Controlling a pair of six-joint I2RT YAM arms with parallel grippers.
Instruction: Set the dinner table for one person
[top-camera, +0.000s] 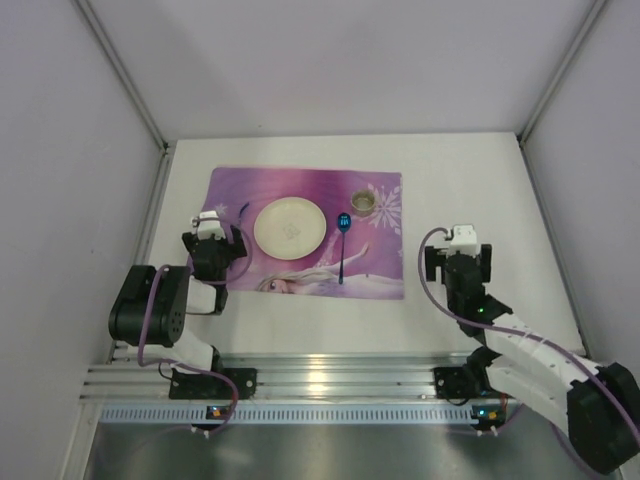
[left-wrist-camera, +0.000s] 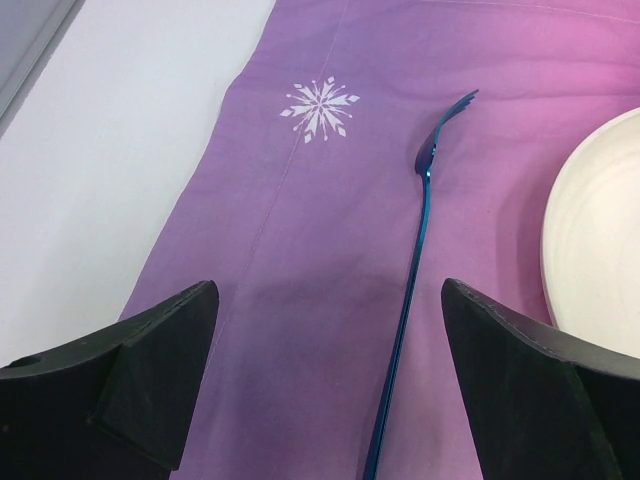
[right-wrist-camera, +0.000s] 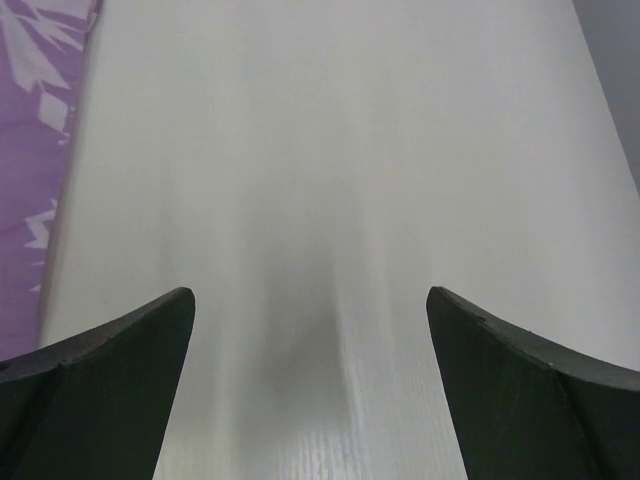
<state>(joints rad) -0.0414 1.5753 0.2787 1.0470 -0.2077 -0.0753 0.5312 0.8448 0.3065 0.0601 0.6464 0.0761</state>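
The left pincer (left-wrist-camera: 328, 300) hangs open over a thin blue metal fork (left-wrist-camera: 412, 250), low in the centre of its view. The fork is slick and lies flat on the soft purple mat (left-wrist-camera: 300, 230), so it may skid, or the cloth may bunch toward the round cream plate (left-wrist-camera: 600, 240) at right. The right pincer (right-wrist-camera: 310, 295), also open, is over the matte white surface (right-wrist-camera: 340, 150), which fills its view.

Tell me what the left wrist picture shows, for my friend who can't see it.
A blue fork lies on a purple placemat, between the black fingers of the open left tool. A white plate peeks in at right, the white table at left.
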